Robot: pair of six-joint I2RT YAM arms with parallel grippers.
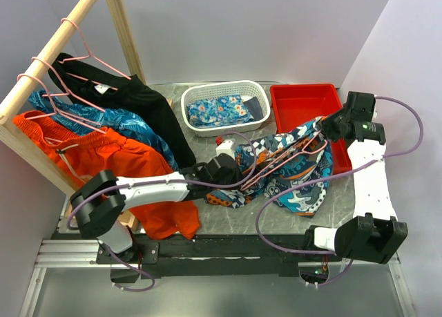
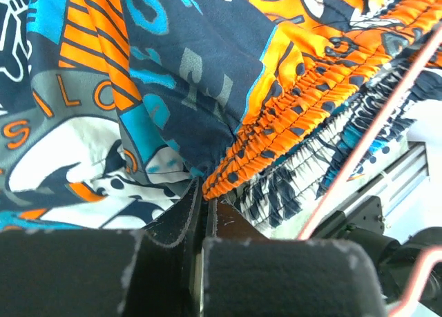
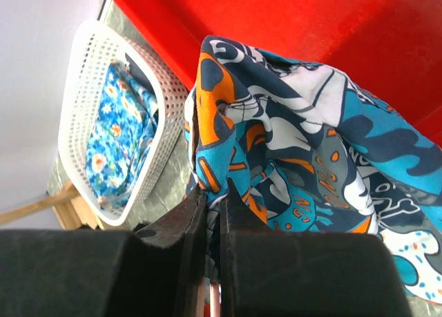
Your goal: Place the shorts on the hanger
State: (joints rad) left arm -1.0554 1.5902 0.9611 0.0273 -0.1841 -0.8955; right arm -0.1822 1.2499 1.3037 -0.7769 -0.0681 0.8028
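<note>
The shorts (image 1: 293,172), patterned in orange, teal, navy and white, hang bunched between my two grippers above the table's middle right. A pink wire hanger (image 1: 280,166) runs slantwise across them. My left gripper (image 1: 231,170) is shut on the shorts' left edge; in the left wrist view its jaws (image 2: 206,199) pinch cloth beside the orange dotted waistband (image 2: 311,75), with the hanger wire (image 2: 373,130) to the right. My right gripper (image 1: 323,128) holds the upper right end; its jaws (image 3: 212,193) are shut on the shorts (image 3: 297,144), with a pink wire (image 3: 210,304) showing between the fingers.
A white basket (image 1: 224,89) with blue floral cloth (image 3: 117,137) stands at the back, a red bin (image 1: 304,103) to its right. At left a wooden rack pole (image 1: 48,61) carries pink hangers (image 1: 76,54) with black, blue leafy and orange garments (image 1: 103,158).
</note>
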